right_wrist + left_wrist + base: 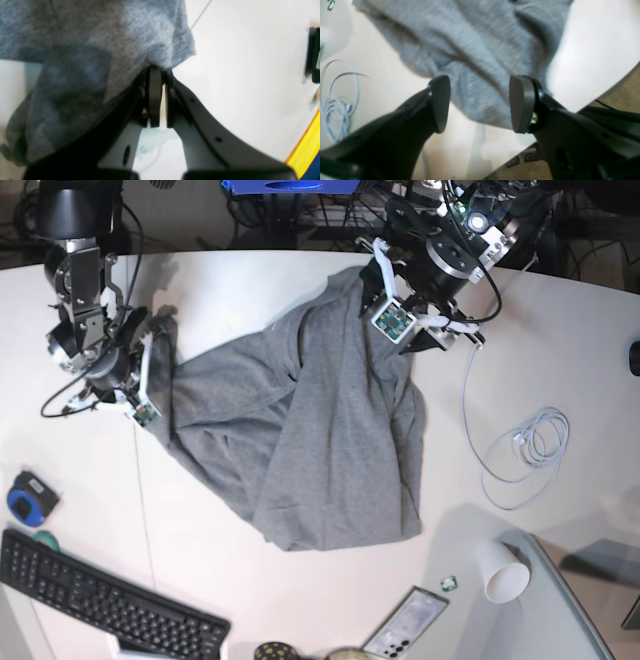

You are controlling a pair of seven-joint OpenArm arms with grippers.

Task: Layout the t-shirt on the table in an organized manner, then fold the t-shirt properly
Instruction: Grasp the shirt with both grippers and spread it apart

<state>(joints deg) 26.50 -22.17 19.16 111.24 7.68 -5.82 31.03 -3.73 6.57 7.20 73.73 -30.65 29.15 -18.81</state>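
Observation:
The heather-grey t-shirt (pixel 310 430) lies crumpled and spread across the middle of the white table (pixel 250 280). My right gripper (pixel 159 75) is shut on a bunched edge of the t-shirt (pixel 87 50), at the shirt's left side in the base view (pixel 150 375). My left gripper (pixel 480 103) is partly open, its fingers (pixel 440 102) just over a lower edge of the t-shirt (pixel 475 50). It holds nothing. In the base view it hovers at the shirt's far right corner (pixel 385 300).
A white cable (pixel 525 445) lies coiled right of the shirt and also shows in the left wrist view (pixel 337 105). A keyboard (pixel 100 610), a phone (pixel 405 635), a white cup (pixel 505 580) and a blue round object (pixel 25 498) sit along the near side. A grey glass panel (pixel 575 615) fills the near right corner.

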